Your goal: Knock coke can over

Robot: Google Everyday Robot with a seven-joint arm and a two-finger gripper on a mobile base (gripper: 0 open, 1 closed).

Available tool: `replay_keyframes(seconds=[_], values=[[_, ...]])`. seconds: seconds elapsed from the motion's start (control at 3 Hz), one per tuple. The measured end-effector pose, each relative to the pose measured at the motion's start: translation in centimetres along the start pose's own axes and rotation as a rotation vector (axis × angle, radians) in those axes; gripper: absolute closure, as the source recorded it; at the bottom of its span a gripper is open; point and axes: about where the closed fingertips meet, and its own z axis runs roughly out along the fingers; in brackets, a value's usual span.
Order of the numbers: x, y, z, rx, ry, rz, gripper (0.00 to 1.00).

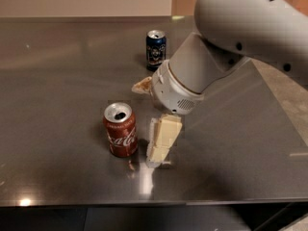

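Observation:
The coke can [120,137], red with white script and an opened silver top, stands upright on the dark metal table [57,81], left of centre. My gripper [158,154] hangs from the big white arm [231,42] and points down at the table just right of the can. A narrow gap separates it from the can's side. Its cream fingers [166,131] are wide open and hold nothing.
A dark blue can [156,49] stands upright at the back, behind the arm. One of my gripper's fingers is partly hidden behind the wrist. The table's front edge runs along the bottom, and its right edge slants down beside a stone floor [288,100].

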Motion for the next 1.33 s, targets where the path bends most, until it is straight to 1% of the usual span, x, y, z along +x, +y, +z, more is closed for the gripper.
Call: replay_keyframes(seconds=[0.33,0.67,1.0,1.33], values=[[-2.0,-0.8,1.5,-0.018,-0.069,-0.015,0.00],[-3.3,-1.1,2.5,-0.042,-0.118,-0.013,0.00],[-4.1,-1.3,2.9,-0.054,-0.140,-0.020,0.17],[-3.9,-1.9,2.7,-0.047,-0.141,-0.019,0.41]])
